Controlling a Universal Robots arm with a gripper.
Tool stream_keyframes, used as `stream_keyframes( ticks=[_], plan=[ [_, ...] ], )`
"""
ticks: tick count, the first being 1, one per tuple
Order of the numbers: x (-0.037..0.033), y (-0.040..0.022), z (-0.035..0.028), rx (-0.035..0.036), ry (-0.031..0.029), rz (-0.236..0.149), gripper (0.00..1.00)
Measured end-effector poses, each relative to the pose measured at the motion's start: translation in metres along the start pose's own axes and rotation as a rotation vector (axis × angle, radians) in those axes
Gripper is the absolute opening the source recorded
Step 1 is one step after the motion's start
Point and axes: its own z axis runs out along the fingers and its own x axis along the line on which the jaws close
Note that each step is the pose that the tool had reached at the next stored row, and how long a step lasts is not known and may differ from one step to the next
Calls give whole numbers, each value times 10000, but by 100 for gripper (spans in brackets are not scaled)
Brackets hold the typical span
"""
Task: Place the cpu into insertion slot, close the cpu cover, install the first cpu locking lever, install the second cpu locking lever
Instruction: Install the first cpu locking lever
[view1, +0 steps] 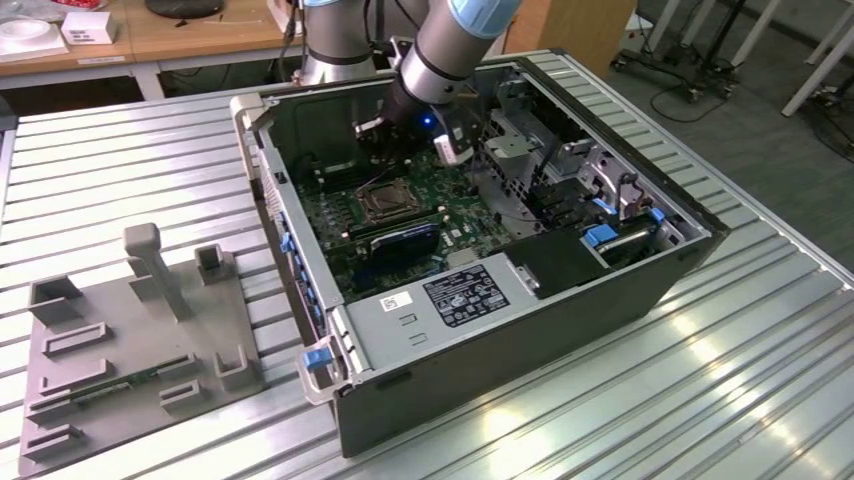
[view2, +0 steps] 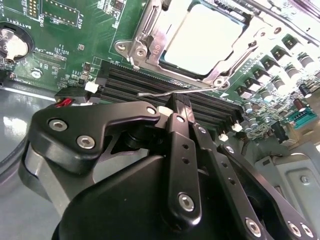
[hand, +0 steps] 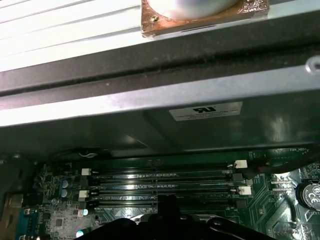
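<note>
- The gripper (view2: 179, 107) is seen pressed together, tips just beside a wire lever (view2: 165, 93).
- The cpu (view2: 207, 35) is seated in the slot (view1: 384, 197), at the gripper's 6 o'clock in the exterior view.

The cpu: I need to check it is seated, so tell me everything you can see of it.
The cpu is a flat square chip with a smooth, pale silvery top. It lies flat in the insertion slot on the green board, with the silvery cpu cover framing its edges. The gripper is apart from it.
</note>
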Motion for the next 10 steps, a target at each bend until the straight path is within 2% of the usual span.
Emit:
stream_keyframes(
  ticks=[10],
  plan=[
    [-17,-13,41,0,0,-1,11]
  ],
)
